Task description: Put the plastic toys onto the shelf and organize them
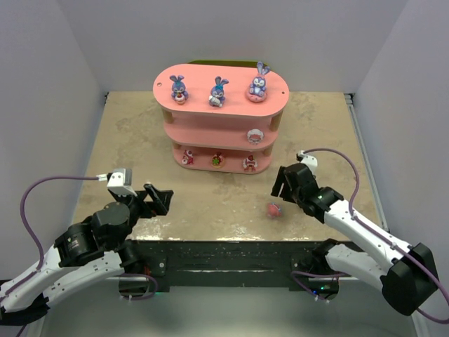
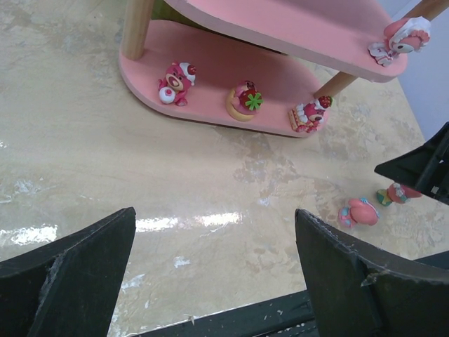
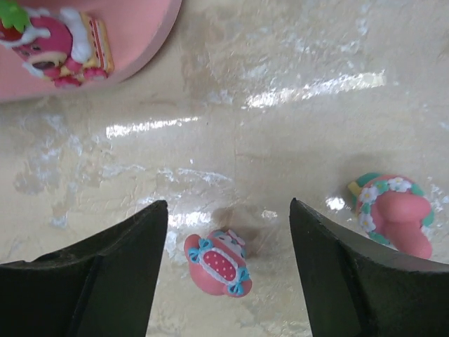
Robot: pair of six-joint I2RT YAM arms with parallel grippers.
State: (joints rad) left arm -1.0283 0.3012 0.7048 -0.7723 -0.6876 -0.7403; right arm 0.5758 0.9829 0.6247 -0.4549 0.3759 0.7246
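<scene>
Beige table [image 1: 140, 140]: pink shelf [image 1: 198, 77], loose toys [image 3: 217, 263]

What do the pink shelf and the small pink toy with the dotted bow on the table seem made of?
Shelf: probably painted wood, matte pink boards, pale edges, bare wooden-looking posts. Toy: likely moulded plastic, smooth, slightly glossy, painted details.

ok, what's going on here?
Toys are going onto the pink shelf: three bunnies on top, one figure on the middle tier, three small figures on the bottom. A spotted pink toy and a flower-trimmed toy lie on the table. The right end effector is open above the spotted pink toy; the left end effector is open, empty.
</scene>
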